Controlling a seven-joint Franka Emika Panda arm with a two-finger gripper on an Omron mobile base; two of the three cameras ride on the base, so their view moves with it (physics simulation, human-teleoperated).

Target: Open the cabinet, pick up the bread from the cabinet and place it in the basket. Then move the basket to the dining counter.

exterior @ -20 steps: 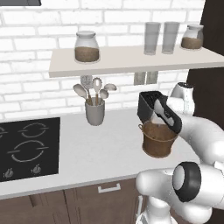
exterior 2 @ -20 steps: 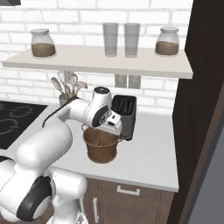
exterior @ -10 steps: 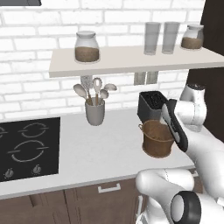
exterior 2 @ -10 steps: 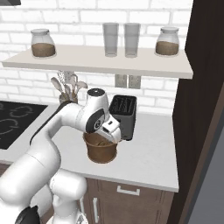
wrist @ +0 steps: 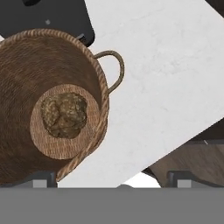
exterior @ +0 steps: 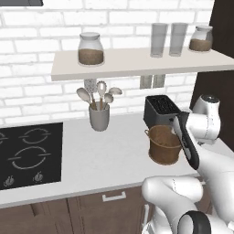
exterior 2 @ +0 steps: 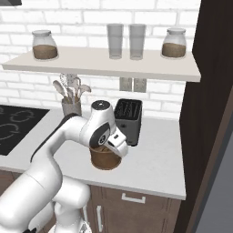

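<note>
— Where does the basket stand now?

— The basket (exterior: 164,145) stands upright on the white counter (exterior: 100,160), its open mouth turned to the ceiling, so its long axis runs straight up. The black toaster (exterior: 161,109) is just behind it, at about twelve o'clock, and the grey cup of spoons (exterior: 99,115) is well apart, toward ten o'clock.

— And the bread?

— The bread (wrist: 64,114) lies on the round bottom of the basket. It is a lumpy roll, nearly round, so I cannot give it a clear long axis. In the hand view one thin handle (wrist: 113,70) loops out from the rim toward two o'clock.

— What does the gripper do?

— The gripper (exterior 2: 116,146) hangs over the basket, looking down into it. Its fingers are spread wide and they pinch nothing; the bread lies free below them.
</note>
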